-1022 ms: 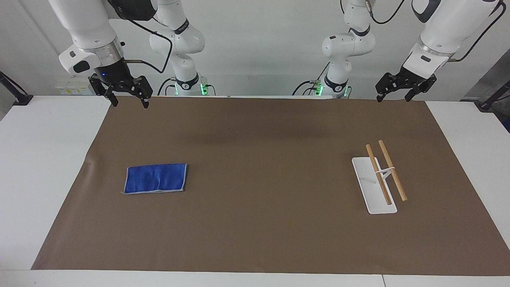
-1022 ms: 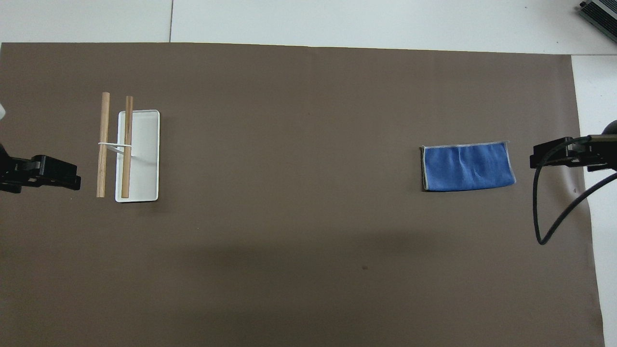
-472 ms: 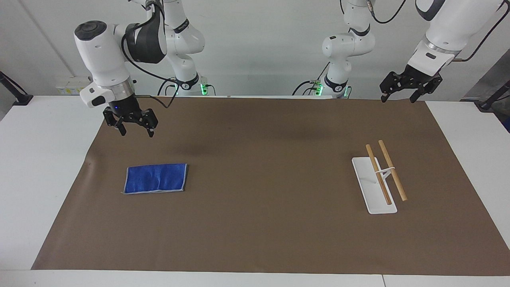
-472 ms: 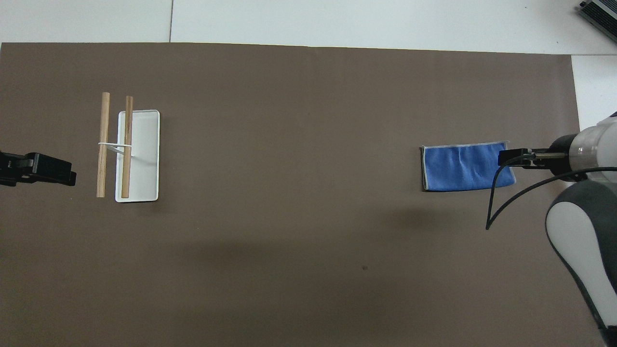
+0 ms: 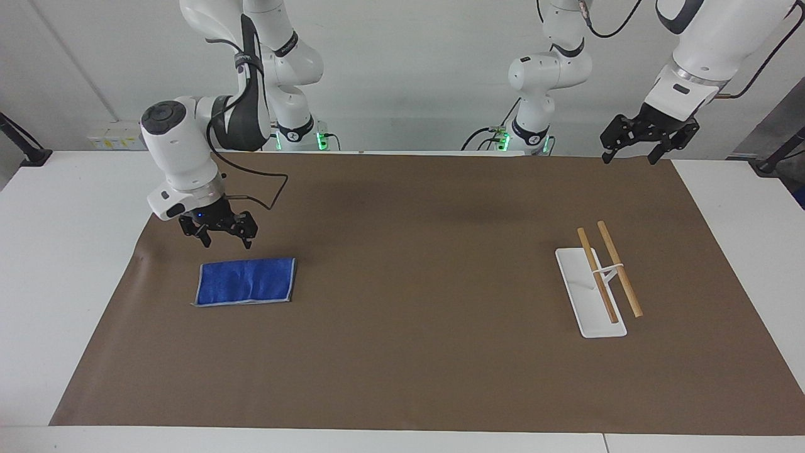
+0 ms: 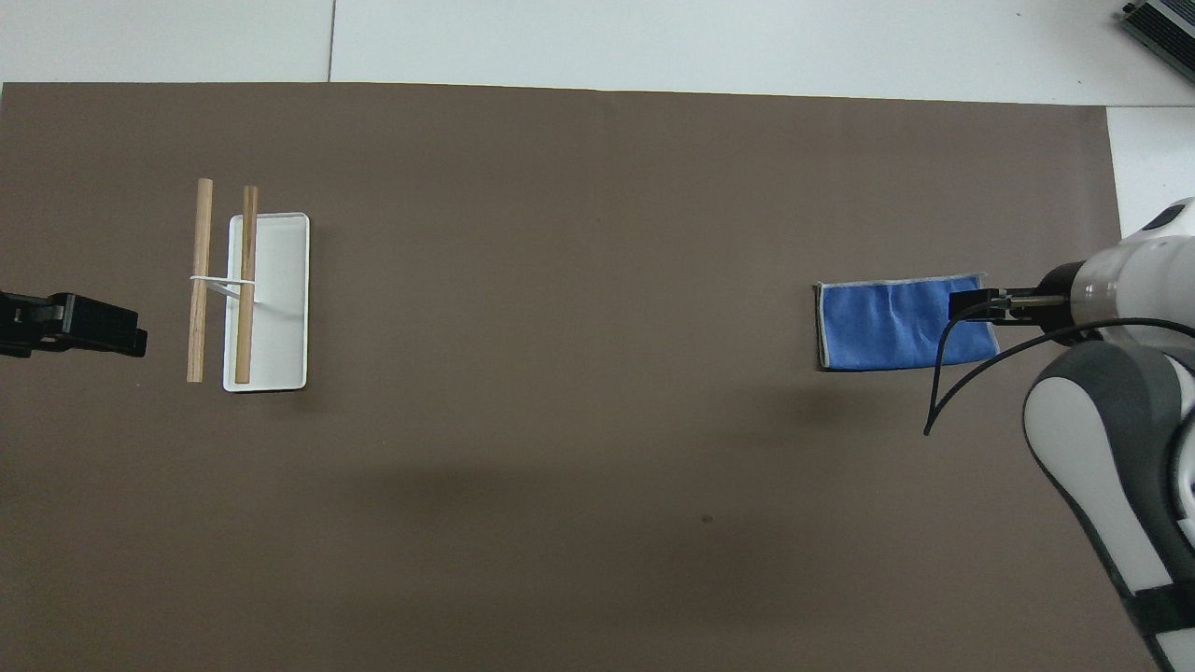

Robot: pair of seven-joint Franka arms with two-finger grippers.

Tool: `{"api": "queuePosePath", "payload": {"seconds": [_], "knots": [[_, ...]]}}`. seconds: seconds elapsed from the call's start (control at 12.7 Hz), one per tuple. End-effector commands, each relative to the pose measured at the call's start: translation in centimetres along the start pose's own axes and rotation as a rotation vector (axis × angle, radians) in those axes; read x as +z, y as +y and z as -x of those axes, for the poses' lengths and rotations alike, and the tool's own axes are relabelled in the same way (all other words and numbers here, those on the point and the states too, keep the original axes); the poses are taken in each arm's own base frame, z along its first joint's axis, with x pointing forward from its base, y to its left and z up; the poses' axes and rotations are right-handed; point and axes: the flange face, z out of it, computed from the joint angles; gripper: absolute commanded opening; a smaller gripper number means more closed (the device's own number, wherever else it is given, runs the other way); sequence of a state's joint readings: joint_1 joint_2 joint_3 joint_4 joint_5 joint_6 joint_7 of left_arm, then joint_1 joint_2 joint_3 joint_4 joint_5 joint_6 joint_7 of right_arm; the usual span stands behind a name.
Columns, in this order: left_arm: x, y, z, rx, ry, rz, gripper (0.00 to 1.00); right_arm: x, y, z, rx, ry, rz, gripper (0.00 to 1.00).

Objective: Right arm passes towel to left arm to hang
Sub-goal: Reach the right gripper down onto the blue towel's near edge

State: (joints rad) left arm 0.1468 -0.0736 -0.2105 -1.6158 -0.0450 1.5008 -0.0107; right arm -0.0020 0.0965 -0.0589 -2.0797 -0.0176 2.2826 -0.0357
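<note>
Facing view: the right gripper (image 5: 219, 234), fingers spread wide and empty, hangs just above the towel's (image 5: 246, 281) edge nearer the robots. The towel lies flat on the brown mat (image 5: 427, 264) covering the surface, toward the right arm's end. The left gripper (image 5: 648, 141), also wide and empty, waits above the mat's edge. Overhead view: the rack (image 6: 252, 289) carries no cloth; pickup, handover and hanging are all left to do.

The towel (image 5: 245, 281) is a small bright-blue rectangular cloth with pale grey edging. It lies flat and folded on the brown mat toward the right arm's end of the desk, its long sides running along the desk's length.
</note>
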Motion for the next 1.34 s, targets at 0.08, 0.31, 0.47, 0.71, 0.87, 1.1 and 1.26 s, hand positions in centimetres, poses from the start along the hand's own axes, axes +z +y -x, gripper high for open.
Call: {"api": "queuePosePath", "payload": {"seconds": [0.08,0.31,0.47,0.71,0.87,1.1,1.26], "knots": [[0.0,-0.7,-2.9,0.018,-0.007,0.004,1.00,4.5,0.3,0.0,-0.051,0.011,-0.008,1.00],[0.6,-0.5,-3.5,0.024,-0.019,0.003,1.00,7.8,0.5,0.0,-0.052,-0.019,-0.005,1.00],[0.5,-0.5,-4.4,0.029,-0.015,0.002,1.00,10.1,0.4,0.1,-0.054,-0.046,-0.006,1.00],[0.9,-0.3,-5.2,0.035,-0.030,-0.005,1.00,11.1,0.4,0.0,-0.051,-0.051,-0.005,1.00],[1.1,-0.3,-4.8,0.034,-0.059,-0.004,1.00,11.8,0.3,0.3,-0.052,-0.058,-0.007,1.00],[0.5,0.0,-4.5,0.030,-0.035,-0.004,1.00,11.9,0.3,0.5,-0.053,-0.063,-0.007,0.91],[-0.1,0.0,-4.3,0.029,-0.020,-0.011,1.00,11.9,0.2,0.5,-0.056,-0.065,-0.007,0.32]]}}
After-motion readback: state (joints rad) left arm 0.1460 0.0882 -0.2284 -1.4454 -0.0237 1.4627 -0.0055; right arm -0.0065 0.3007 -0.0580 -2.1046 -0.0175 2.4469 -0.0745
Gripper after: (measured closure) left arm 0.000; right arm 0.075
